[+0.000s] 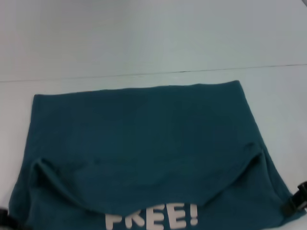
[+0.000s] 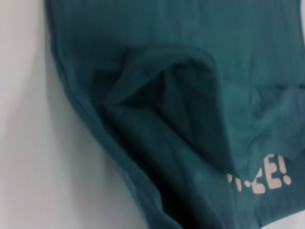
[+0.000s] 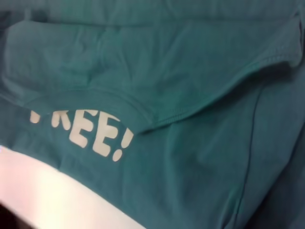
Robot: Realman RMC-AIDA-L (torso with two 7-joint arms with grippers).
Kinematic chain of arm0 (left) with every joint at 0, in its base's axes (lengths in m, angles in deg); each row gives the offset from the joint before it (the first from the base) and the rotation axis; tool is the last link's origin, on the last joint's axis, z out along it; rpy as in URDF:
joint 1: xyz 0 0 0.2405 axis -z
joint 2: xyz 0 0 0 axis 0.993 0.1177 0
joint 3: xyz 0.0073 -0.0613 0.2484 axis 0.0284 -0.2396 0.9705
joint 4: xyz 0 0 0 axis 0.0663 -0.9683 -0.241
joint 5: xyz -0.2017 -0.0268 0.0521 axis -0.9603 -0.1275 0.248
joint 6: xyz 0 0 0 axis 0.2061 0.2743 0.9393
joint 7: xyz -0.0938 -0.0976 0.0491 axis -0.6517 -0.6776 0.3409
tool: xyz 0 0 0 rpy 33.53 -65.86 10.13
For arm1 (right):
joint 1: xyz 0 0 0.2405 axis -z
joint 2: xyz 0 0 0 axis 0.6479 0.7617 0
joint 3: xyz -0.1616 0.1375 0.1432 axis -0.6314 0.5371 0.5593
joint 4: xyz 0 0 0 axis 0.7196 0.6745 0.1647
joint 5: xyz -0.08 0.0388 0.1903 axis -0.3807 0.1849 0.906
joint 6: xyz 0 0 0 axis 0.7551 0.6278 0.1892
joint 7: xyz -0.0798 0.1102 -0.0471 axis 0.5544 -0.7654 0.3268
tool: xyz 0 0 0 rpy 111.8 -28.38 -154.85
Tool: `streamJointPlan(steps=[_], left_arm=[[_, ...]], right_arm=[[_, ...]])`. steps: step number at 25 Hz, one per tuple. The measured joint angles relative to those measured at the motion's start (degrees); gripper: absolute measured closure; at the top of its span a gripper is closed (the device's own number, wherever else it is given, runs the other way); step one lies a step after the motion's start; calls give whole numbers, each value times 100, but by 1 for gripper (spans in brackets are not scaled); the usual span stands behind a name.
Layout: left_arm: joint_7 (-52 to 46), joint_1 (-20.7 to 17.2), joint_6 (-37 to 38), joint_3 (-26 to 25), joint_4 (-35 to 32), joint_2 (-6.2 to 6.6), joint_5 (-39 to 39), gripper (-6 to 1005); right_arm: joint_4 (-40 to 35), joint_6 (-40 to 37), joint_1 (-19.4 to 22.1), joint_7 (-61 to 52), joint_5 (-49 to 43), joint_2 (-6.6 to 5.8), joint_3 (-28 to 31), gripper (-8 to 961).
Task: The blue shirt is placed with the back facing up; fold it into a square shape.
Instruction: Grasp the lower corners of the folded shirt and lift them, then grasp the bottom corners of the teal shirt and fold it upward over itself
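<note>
- Spreading across the pale desk (image 1: 144,43), the blue shirt (image 1: 144,139) in the head view has bare room beyond its far edge; the right gripper (image 1: 296,201) sits at its near right corner, the left gripper (image 1: 4,218) at its near left, fingers' grip impossible to tell.
- Left wrist view: a lifted fold over the white lettering (image 2: 267,176), bare desk beside.
- Right wrist view: hem curves above the lettering.

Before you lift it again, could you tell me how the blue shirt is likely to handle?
Probably floppy: the blue shirt sags in a curved fold over its white lettering. It would likely drape and shift rather than hold shape. Pushed across the white table, it may bunch, as its creases suggest.
</note>
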Motion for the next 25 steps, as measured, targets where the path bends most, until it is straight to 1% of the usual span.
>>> streamJointPlan(steps=[3,5,9,12,15,18,20,22,24,25], left_arm=[[73,-121,258,-7,-85,-49,113,993],[171,-139,404,-84,-105,-49,122,993],[436,-9,574,-410,-28,31,53,993],[616,179,721,-742,136,156,-30,993],[651,321,793,-970,175,244,-184,993],[629,512,827,-1202,268,348,-475,992],[551,640,823,-1301,358,422,-577,992],[395,795,738,-1369,470,510,-590,992],[149,959,575,-1375,556,585,-567,992],[149,959,575,-1375,556,585,-567,992]], right_arm=[[6,-229,94,98,68,10,86,910],[8,-318,118,161,110,9,202,910],[54,-323,108,288,421,-70,502,910],[66,-323,92,360,770,-161,722,910],[111,-311,72,378,1125,-271,896,910],[264,-237,17,404,1523,-441,1010,910],[377,-152,-31,401,1738,-562,1106,910],[469,10,-93,341,1869,-656,1244,910],[498,227,-135,247,1898,-695,1384,910],[502,423,-152,177,1906,-702,1462,910]])
